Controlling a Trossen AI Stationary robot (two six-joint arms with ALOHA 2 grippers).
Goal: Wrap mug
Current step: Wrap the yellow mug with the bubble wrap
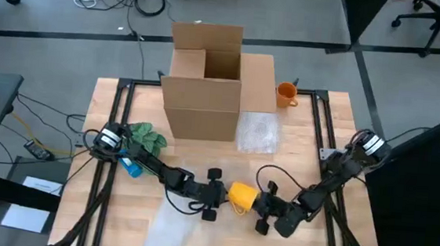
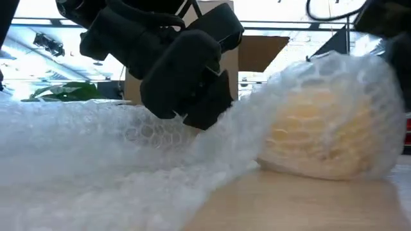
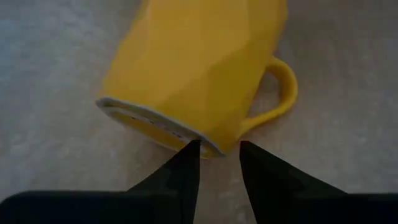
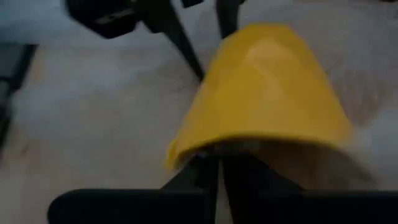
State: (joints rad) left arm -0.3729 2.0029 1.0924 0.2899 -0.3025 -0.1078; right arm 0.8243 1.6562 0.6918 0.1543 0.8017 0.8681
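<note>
High view shows the yellow mug (image 1: 242, 194) lying on its side near the front of the counter (image 1: 312, 158), on the end of a bubble wrap sheet (image 1: 168, 229), with the left claw (image 1: 213, 195) on one side of it and the right claw (image 1: 269, 213) on the other. In the left wrist view the left claw's fingers stand slightly apart, tips touching the mug's base rim. In the right wrist view the right claw's fingers look pinched on the wall at the mug's mouth, though the contact is blurred. The wrap is not yet over the mug.

To do this step well, I would judge the right claw should keep the mug from rolling while the left takes the free wrap edge and draws it snugly over, handle tucked inside.

Count: two mugs, the yellow one and an orange mug (image 1: 286, 94) beside the cardboard box (image 1: 207, 90); one box; two bubble wrap pieces, the second (image 1: 257, 132) lying by the box; one green leafy thing (image 1: 147, 138)
</note>
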